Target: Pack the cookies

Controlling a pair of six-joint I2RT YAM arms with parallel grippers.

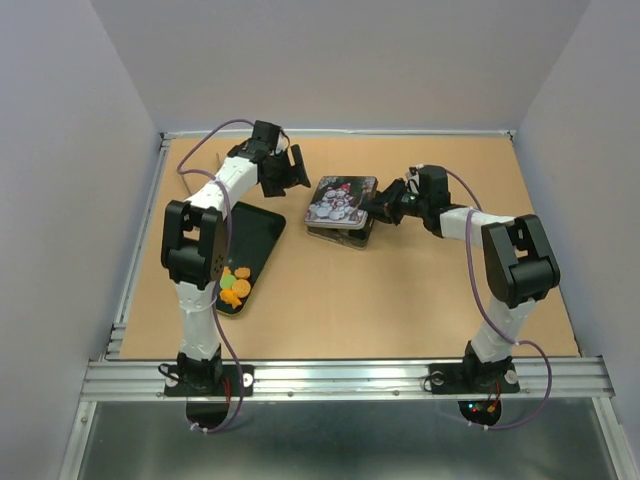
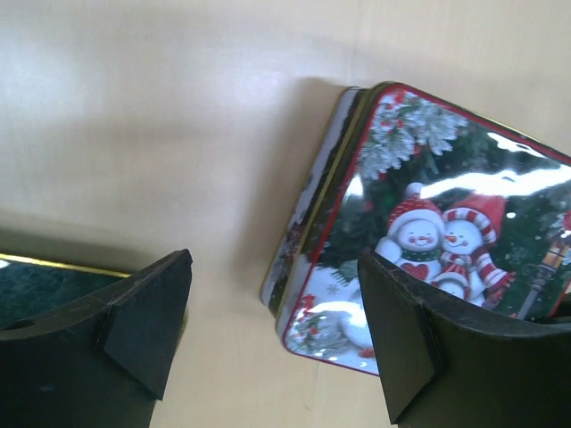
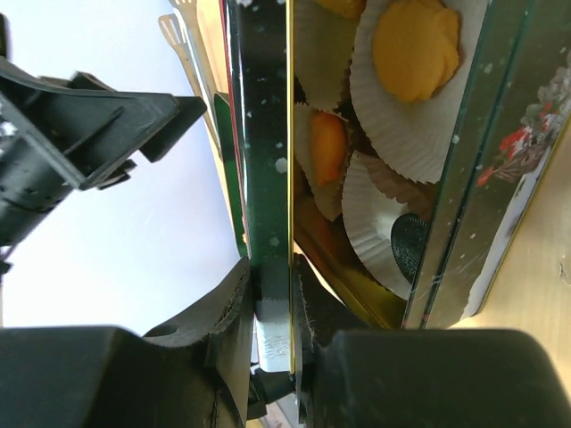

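The loose cookies point(image 1: 236, 286) lie in a small heap at the near end of a black tray point(image 1: 257, 232) on the left of the table point(image 1: 400, 300): mostly orange, with a green one among them. They look light, flat and stiff, probably brittle and quick to skid on the smooth tray, so each is best pinched lightly across its edges, one at a time, and lifted straight up rather than pressed from above. More orange pieces already sit inside the tin point(image 1: 336, 235) in the middle of the table, each in a white pleated paper cup point(image 3: 406, 125); one cup nearer the corner holds a dark green piece, though the wrist view shows only part of the inside. The snowman lid point(image 1: 342, 198) lies over the tin, raised on the right side, so the box is part open. The right gripper point(image 3: 272, 290) has its fingers clamped on the rim of that lid, one inside and one outside the edge. The left gripper point(image 2: 272, 299) hangs above the table just left of the tin, fingers spread wide and holding nothing, well apart from the heap on the tray
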